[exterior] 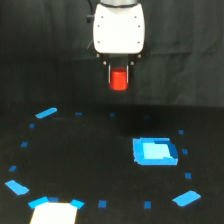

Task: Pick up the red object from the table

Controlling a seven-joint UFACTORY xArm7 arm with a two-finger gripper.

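The red object is a small bright red-orange stubby block. It sits between the two thin fingers of my gripper, below the white arm body, in the upper middle of the exterior view. The gripper is shut on the block and holds it well above the black table. The block's lower end sticks out a little below the fingertips.
A flat blue square lies on the table right of centre. Small blue tape marks ring the surface, with larger patches at far left, lower left and lower right. A pale patch is at the bottom edge.
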